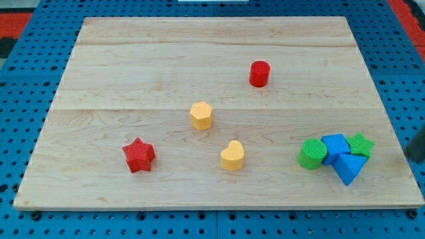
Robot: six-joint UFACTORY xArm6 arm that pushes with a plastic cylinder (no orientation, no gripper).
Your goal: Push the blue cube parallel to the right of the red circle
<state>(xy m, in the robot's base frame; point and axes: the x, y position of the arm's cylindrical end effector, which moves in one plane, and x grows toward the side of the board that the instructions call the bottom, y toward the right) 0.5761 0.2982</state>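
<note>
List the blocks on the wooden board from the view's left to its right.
Red star block → yellow hexagonal block → yellow heart block → red cylinder block → green cylinder block → blue cube. The blue triangular block and green star block overlap the cube's span, so I leave them out. My tip is not clearly visible.

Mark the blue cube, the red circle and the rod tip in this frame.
blue cube (335, 145): camera view, top face.
red circle (259, 73): camera view, front side.
my tip (413, 156): camera view, rod's lower end, right of the blocks.
</note>
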